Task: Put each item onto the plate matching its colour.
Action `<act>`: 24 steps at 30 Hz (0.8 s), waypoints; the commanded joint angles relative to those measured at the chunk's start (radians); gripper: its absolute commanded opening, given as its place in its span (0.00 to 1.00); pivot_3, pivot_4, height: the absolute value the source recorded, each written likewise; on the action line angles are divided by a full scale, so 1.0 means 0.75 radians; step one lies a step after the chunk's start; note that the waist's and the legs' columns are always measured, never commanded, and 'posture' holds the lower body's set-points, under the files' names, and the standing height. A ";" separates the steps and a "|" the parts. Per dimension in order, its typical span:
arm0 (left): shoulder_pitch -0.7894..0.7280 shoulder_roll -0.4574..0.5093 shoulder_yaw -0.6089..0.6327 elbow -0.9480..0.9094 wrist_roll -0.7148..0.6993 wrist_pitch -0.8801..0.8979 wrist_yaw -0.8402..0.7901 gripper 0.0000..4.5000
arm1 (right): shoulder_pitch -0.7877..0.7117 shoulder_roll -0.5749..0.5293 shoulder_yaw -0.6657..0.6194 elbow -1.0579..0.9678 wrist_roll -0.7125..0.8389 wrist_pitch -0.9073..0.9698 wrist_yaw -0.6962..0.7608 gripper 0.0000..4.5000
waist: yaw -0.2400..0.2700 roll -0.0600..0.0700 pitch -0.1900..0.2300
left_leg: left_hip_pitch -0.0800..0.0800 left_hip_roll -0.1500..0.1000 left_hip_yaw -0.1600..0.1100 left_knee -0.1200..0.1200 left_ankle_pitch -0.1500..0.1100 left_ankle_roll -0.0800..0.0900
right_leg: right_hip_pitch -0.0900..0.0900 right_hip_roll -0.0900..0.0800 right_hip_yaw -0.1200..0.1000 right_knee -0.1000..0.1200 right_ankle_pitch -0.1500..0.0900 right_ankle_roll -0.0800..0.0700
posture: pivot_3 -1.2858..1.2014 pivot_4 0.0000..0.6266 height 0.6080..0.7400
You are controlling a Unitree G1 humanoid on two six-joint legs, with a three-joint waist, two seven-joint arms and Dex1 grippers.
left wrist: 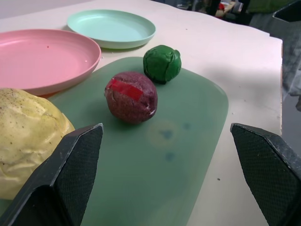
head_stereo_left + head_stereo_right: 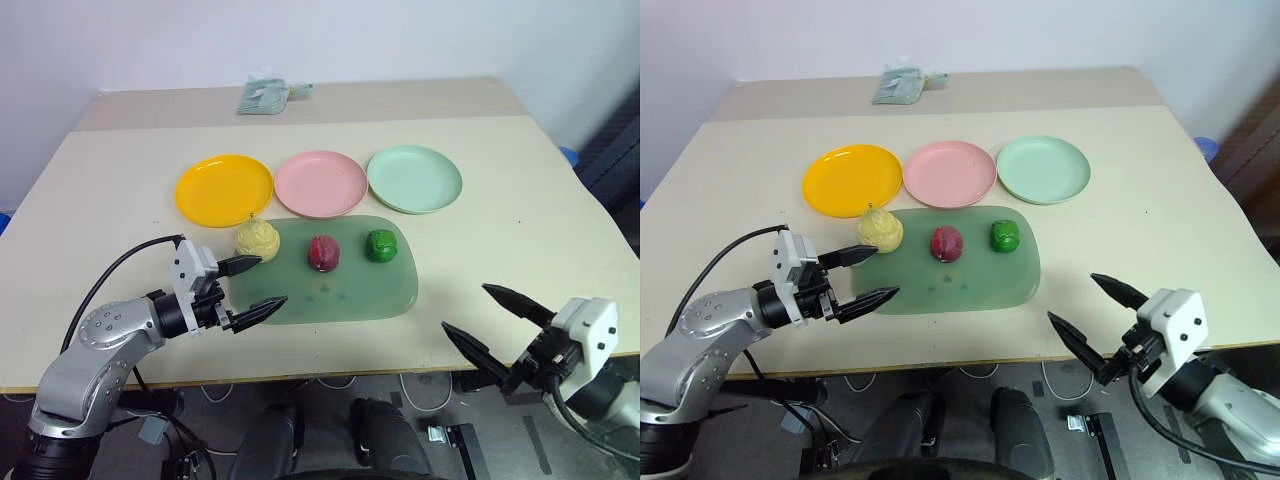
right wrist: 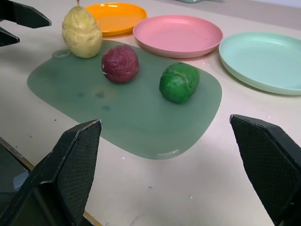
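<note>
Nearest, at lower right, the right gripper (image 2: pixel 497 330) hangs off the table edge, fingers spread wide, holding nothing. At lower left the left gripper (image 2: pixel 252 287), jaws agape too, sits just beside the yellow pear (image 2: pixel 257 239). On the green tray (image 2: pixel 380 295) (mid-frame) lie pear, red ball (image 2: pixel 323 253) and green ball (image 2: pixel 381 245). Beyond, a row: orange plate (image 2: pixel 223 189), pink plate (image 2: pixel 320 183), mint plate (image 2: pixel 414 178).
</note>
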 commanded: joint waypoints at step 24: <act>0.098 -0.069 0.080 -0.026 0.020 -0.301 -0.033 0.99 | -0.032 -0.005 -0.002 -0.003 0.009 -0.027 0.018 1.00 | 0.002 0.000 0.000 | 0.000 0.000 0.000 0.000 0.000 0.000 | 0.000 0.000 0.000 0.000 0.000 0.000 | 0.52 0.24 1.00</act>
